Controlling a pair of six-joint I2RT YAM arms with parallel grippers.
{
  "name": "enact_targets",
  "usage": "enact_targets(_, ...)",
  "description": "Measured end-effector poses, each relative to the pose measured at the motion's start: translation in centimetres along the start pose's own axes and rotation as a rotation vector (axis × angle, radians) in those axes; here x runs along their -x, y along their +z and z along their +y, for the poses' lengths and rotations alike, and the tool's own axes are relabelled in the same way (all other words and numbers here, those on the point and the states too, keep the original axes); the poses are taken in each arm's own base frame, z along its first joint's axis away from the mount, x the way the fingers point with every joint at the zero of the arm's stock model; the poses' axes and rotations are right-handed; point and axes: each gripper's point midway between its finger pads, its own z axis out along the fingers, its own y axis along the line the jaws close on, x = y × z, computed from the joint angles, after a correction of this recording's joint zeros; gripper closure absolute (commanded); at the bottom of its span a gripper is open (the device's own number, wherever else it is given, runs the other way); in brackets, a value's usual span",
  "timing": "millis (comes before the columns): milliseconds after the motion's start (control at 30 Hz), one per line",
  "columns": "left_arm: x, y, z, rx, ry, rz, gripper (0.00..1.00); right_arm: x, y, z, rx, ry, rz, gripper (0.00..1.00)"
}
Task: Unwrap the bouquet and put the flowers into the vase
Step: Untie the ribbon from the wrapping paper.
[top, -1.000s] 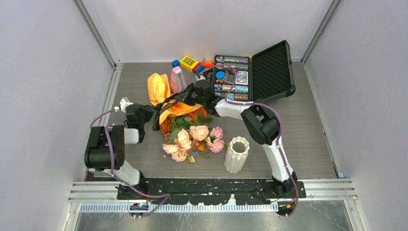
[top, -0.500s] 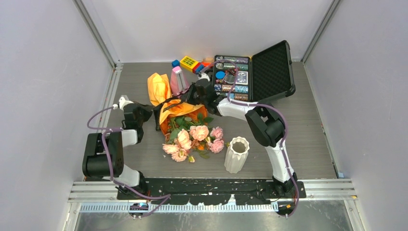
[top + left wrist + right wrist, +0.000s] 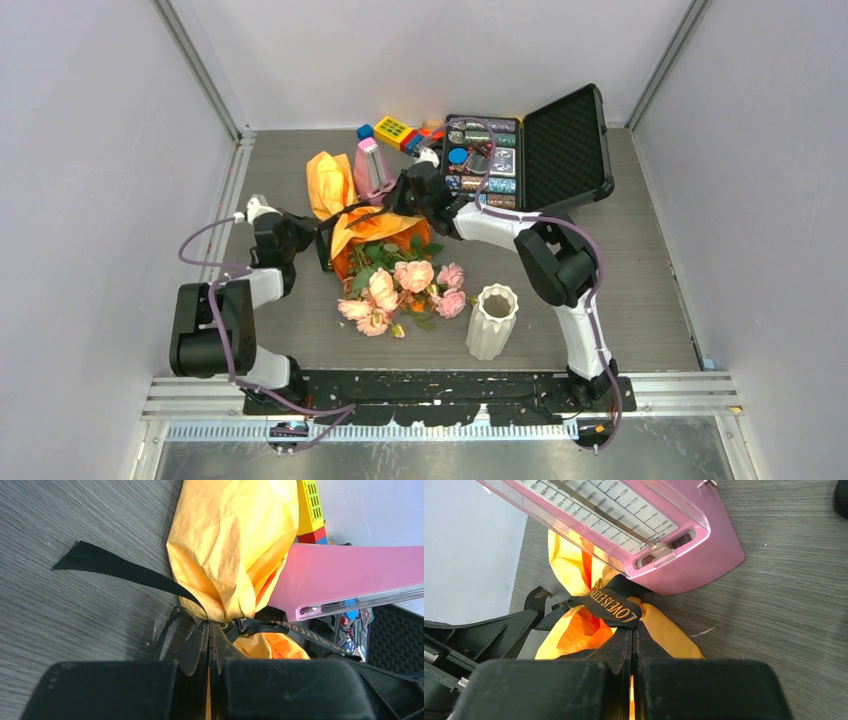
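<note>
Left tool and right tool each pinch shut on the black ribbon. Open black case holds small coloured pieces. Bouquet lies on the counter, crinkled orange paper, pink roses spilling near the upright white vase.

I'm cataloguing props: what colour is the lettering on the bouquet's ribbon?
Gold, printed on the black ribbon; it shows best in the right wrist view.

One bouquet, one vase, one pink metronome, one open black case.
</note>
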Motion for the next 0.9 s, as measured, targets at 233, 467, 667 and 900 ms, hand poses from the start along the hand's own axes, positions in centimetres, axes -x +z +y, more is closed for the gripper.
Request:
enact_targets(233, 0.5, -0.6, 0.1, 0.007, 0.017, 0.001, 1.0, 0.7, -0.6, 0.0, -0.012, -0.02, -0.021, 1.0)
enact_targets(467, 0.5, -0.9, 0.6, 0.014, 0.037, 0.021, 1.0, 0.8, -1.0, -0.4, -0.035, -0.029, -0.023, 1.0)
enact_targets(667, 0.4, -1.0, 0.8, 0.018, 0.045, 0.059, 1.0, 1.5, -2.3, -1.9, -0.052, 0.007, -0.026, 1.0)
enact_targets(900, 1.5, -0.9, 0.5, 0.014, 0.063, 0.082, 1.0, 4.0, -2.9, -3.9, -0.077, 0.033, -0.06, 1.0)
